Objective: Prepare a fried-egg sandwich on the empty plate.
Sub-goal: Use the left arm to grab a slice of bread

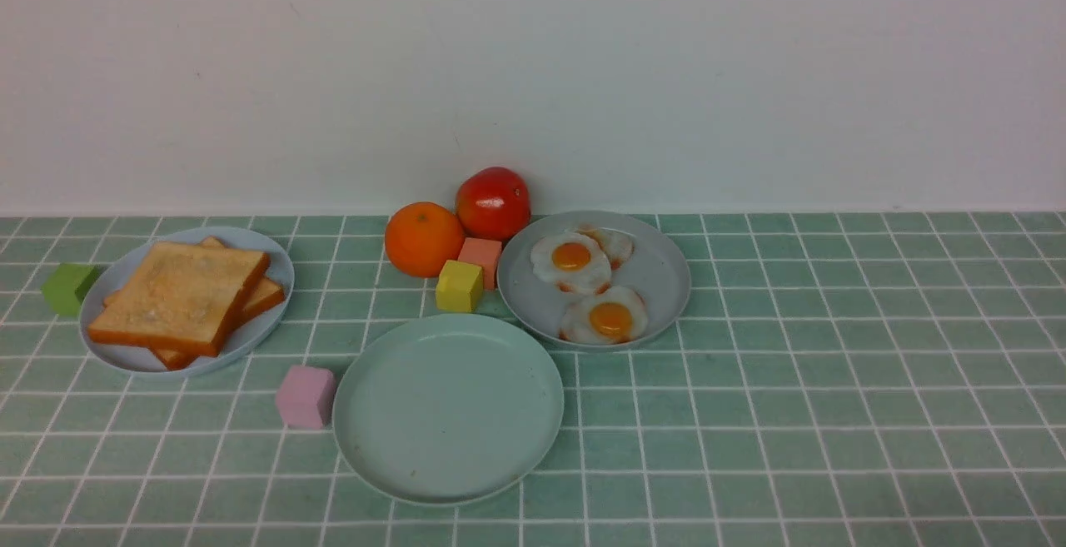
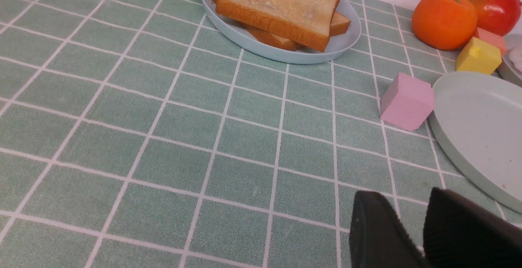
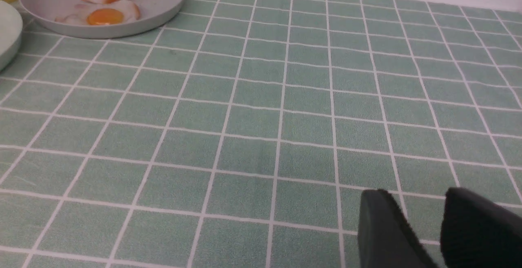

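Two golden toast slices (image 1: pixel 179 297) lie stacked on a pale blue plate (image 1: pixel 275 268) at the left; they also show in the left wrist view as toast slices (image 2: pixel 281 7). Three fried eggs (image 1: pixel 571 261) sit on a grey plate (image 1: pixel 666 272) right of centre. The empty plate (image 1: pixel 448 408), mint-green, lies in front between them. Neither gripper shows in the front view. My left gripper (image 2: pixel 401 198) hovers open over the cloth near the empty plate's rim (image 2: pixel 477 133), holding nothing. My right gripper (image 3: pixel 414 195) is open over bare cloth, far from the eggs (image 3: pixel 102 15).
An orange (image 1: pixel 424 239) and a red fruit (image 1: pixel 493 202) stand at the back by the wall. A yellow cube (image 1: pixel 459 285) and a salmon cube (image 1: pixel 481 257) sit beside the grey plate. A pink cube (image 1: pixel 306 397) touches the empty plate; a green cube (image 1: pixel 68 287) sits by the toast plate.
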Available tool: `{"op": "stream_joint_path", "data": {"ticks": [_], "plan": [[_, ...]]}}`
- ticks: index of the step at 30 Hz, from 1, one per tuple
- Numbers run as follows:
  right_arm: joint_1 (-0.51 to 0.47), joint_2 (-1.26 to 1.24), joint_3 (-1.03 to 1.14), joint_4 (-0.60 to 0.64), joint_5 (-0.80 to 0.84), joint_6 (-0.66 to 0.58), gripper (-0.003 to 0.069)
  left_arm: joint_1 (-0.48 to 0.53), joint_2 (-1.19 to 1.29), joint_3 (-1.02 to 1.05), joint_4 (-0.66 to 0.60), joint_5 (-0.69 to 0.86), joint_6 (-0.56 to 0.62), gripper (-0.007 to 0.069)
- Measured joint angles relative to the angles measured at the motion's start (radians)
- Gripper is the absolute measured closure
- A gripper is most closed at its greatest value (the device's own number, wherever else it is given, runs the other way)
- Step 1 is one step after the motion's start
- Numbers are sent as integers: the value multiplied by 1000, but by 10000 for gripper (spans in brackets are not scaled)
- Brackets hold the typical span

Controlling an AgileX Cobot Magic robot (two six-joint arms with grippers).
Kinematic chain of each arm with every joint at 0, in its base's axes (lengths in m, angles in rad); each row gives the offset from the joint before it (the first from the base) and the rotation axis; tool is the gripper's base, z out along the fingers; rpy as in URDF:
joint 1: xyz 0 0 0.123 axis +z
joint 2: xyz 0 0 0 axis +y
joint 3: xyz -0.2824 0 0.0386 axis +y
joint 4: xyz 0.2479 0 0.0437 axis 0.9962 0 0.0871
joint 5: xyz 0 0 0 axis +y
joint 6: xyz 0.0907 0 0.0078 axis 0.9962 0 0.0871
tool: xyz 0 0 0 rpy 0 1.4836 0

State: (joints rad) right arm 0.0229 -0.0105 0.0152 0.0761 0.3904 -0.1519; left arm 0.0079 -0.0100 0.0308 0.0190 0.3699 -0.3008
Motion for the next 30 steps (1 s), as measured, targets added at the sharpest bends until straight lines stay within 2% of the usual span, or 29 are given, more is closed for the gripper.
{"op": "stream_joint_path", "data": {"ticks": [19, 22, 23, 25, 30], "plan": [[0, 0, 0, 0, 0, 0, 419, 0, 0, 0, -12, -21, -3, 419], [0, 0, 0, 0, 0, 0, 419, 0, 0, 0, -74, -99, -30, 418], [0, 0, 0, 0, 0, 0, 419, 0, 0, 0, -159, -162, -72, 416], [0, 0, 0, 0, 0, 0, 419, 0, 0, 0, -243, -240, -111, 414], [0, 0, 0, 0, 0, 0, 419, 0, 0, 0, -390, -378, -146, 411]]}}
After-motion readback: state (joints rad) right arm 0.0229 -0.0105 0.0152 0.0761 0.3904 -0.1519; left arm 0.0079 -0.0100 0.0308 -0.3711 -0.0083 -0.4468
